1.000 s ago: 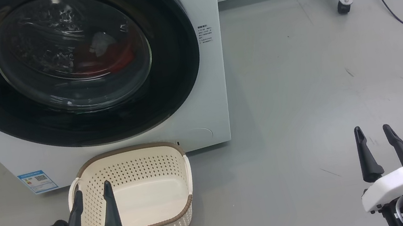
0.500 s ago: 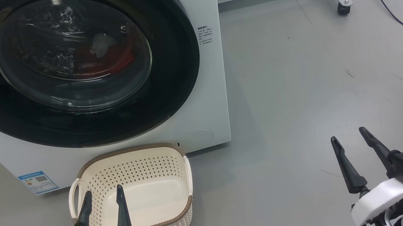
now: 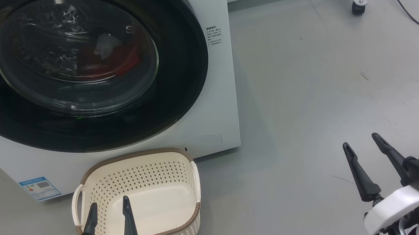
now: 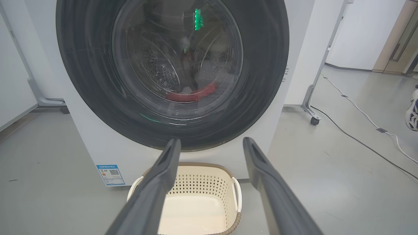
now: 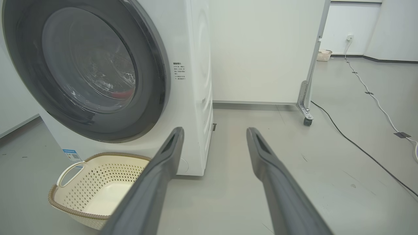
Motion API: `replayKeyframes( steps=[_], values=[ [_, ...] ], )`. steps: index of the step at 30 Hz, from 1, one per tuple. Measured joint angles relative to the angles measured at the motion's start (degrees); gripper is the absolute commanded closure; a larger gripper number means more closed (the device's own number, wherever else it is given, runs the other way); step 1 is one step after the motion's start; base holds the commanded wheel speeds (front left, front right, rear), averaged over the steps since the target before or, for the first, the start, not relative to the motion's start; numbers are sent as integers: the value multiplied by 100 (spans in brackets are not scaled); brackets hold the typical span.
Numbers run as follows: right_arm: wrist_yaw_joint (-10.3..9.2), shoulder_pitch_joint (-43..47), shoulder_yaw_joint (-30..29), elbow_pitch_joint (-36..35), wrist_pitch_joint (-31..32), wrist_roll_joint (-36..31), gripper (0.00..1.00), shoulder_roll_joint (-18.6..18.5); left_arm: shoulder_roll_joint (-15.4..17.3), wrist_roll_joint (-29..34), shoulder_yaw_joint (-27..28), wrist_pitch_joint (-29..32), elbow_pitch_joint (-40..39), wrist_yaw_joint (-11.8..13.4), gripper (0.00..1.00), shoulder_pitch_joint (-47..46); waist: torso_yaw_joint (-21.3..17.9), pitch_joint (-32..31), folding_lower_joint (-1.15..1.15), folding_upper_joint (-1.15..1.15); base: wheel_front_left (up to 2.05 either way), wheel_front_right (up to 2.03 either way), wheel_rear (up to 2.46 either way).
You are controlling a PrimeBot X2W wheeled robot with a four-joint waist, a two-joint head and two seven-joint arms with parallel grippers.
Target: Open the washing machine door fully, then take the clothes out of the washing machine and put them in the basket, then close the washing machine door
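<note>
Both arms sit low in front of the washing machine, and nothing has been touched yet. The left pincer has its two fingers apart and empty. Just beyond its tips the basket stands on the floor with nothing in it, tucked against the foot of the machine. Above and ahead of that pincer the washing machine door is shut, and through its glass the clothes show as a red heap with a bit of white, lying in the drum. The right pincer, likewise spread and holding nothing, hangs over bare floor, with the machine ahead and off to its left. I'd say this is the very first step, opening the door, not yet begun. The next move calls for one pincer to rise to the black rim and catch its edge. From here I can't make out a handle or tell which side is hinged.
</note>
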Motion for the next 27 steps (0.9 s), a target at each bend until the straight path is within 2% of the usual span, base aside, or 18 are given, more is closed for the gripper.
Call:
replayKeyframes(
  steps=[12, 14, 15, 27],
  values=[
    [58, 1, -74, 13, 0, -19, 0, 30, -23, 0, 20, 0, 54, 1, 0, -2, 13, 23, 0, 0, 0, 0, 0],
    [78, 1, -93, 16, 0, -19, 97, 43, -25, 0, 21, 0, 56, 1, 0, -2, 15, 27, 0, 0, 0, 0, 0],
    [81, 1, -99, 16, 0, -19, 100, 47, -25, 0, 22, 0, 57, 1, 0, -2, 16, 29, 0, 0, 0, 0, 0],
    [267, 1, -135, 44, 0, 1, 100, 78, -43, 0, 13, 0, 68, -1, 0, -5, 45, 102, 0, 0, 0, 0, 0]
  ],
)
